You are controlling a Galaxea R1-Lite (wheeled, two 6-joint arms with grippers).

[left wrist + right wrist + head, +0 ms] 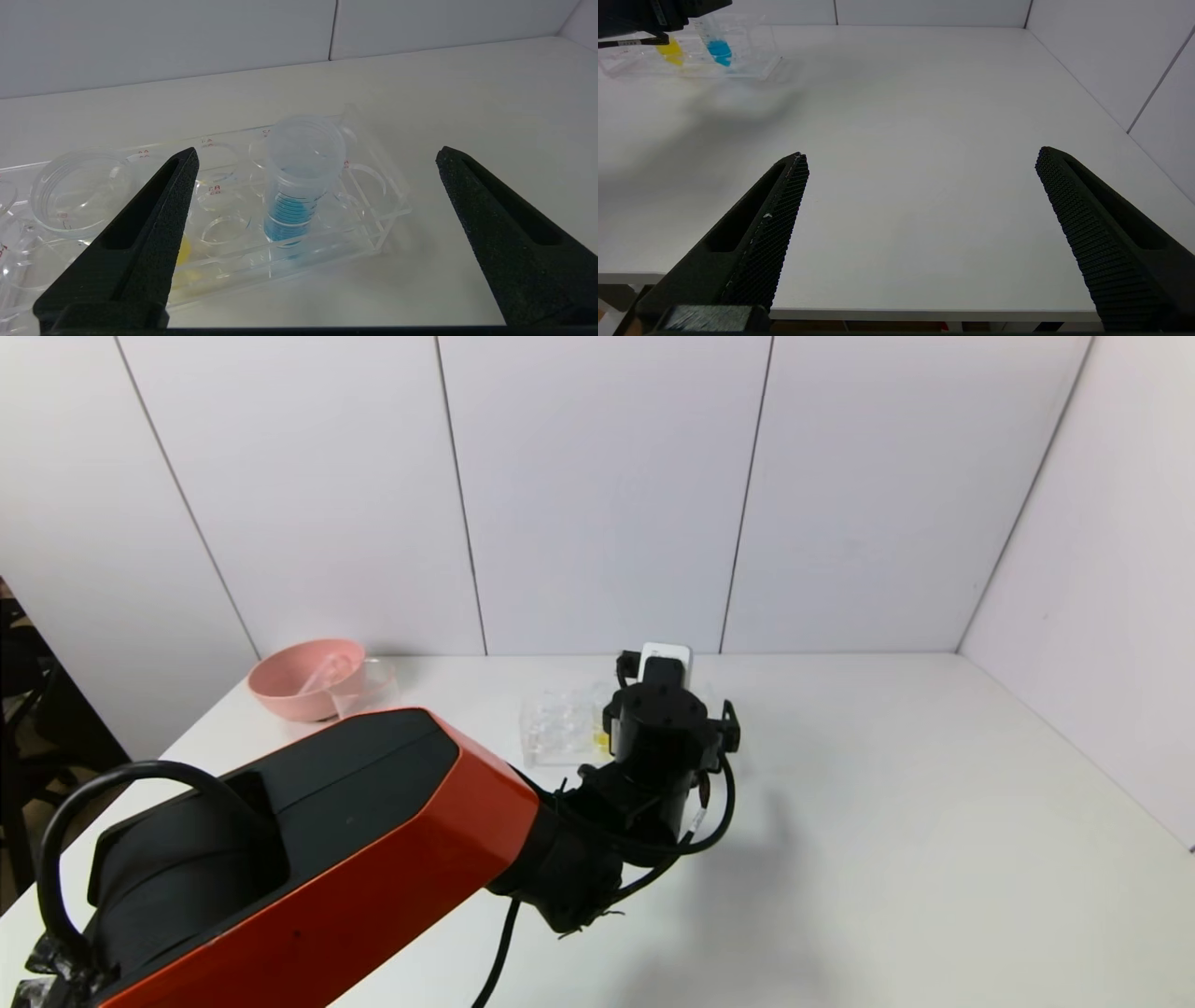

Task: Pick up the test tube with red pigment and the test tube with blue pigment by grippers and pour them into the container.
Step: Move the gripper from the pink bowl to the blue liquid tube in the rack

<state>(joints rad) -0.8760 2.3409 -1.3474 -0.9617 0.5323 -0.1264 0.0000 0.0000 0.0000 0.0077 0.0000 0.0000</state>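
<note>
Both tools are spread wide: left tool (317, 158) brackets the test tube with blue pigment (299, 182) standing in the rack (373, 196); an off-centre closing could tip it.

White table (887, 821) in a corner of pale, seemingly panelled walls (597, 495).

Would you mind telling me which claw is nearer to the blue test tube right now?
Left. The left claw is open right at the blue test tube in its rack; the open right claw sits far back near the table's front edge.
</note>
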